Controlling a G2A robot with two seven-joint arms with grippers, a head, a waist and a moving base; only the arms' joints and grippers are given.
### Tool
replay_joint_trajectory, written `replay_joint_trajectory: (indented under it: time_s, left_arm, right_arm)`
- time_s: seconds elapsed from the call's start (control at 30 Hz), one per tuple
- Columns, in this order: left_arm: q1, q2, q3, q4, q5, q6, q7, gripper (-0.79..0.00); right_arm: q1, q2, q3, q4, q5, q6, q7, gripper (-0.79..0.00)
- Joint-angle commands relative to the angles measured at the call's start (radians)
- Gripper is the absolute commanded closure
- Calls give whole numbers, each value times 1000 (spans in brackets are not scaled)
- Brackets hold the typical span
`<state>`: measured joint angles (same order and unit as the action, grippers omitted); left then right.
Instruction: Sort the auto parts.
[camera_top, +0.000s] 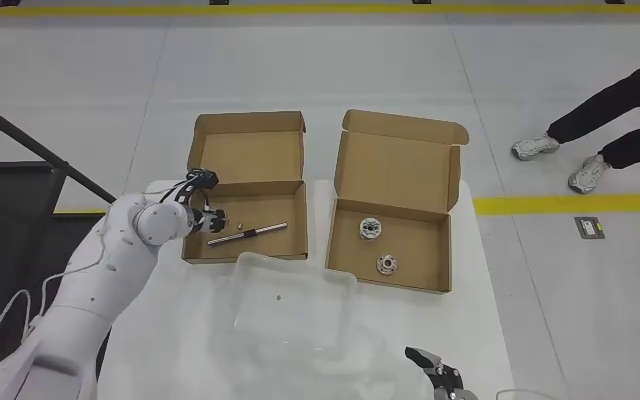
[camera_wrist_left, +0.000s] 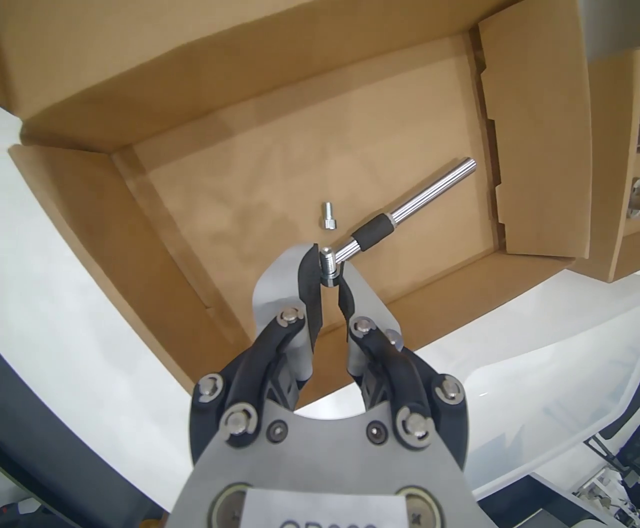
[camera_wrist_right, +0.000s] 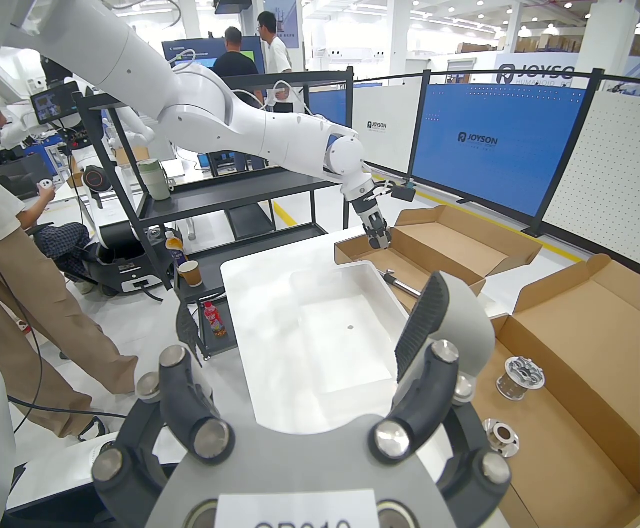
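A small silver threaded bolt (camera_wrist_left: 328, 264) with a round head is pinched between the tips of the left gripper (camera_wrist_left: 327, 280), over the open brown cardboard box (camera_wrist_left: 210, 200), near a matching loose bolt (camera_wrist_left: 328, 222) and a chrome rod (camera_wrist_left: 417, 202), while the right gripper (camera_wrist_right: 310, 320) gapes wide.

Bright, even light falls from overhead. The white counter (camera_top: 476, 320) glares, nearly swallowing the clear tray (camera_top: 295, 300) at six o'clock of the box (camera_top: 250, 150). The rod (camera_wrist_left: 430, 187) glints. Wrist views bend straight lines near their edges.

Left hand (camera_top: 215, 222) hovers over left box (camera_top: 250, 150), beside a rod (camera_top: 248, 234); right box (camera_top: 410, 245) holds 2 round parts (camera_top: 371, 228).
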<state>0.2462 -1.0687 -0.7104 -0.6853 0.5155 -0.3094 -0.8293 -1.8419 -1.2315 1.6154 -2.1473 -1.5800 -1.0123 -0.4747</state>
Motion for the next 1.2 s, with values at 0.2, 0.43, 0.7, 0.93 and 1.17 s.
replay_joint_trajectory:
  time_s: [0.2, 0.43, 0.7, 0.93, 1.17]
  left_arm:
    - [-53, -77, 61, 145, -2, 15, 29, 0]
    - [-82, -136, 111, 253, 49, 47, 44, 0]
    - [-105, -187, 133, 350, 69, 38, 54, 0]
    - [-117, -213, 137, 406, 78, 16, 68, -86]
    - [-125, -229, 132, 438, 84, 2, 86, -83]
  right_arm:
    - [0, 0, 0, 0, 0, 0, 0, -785]
    - [0, 0, 0, 0, 0, 0, 0, -785]
    - [0, 0, 0, 0, 0, 0, 0, -785]
    - [0, 0, 0, 0, 0, 0, 0, -785]
    - [0, 0, 0, 0, 0, 0, 0, -785]
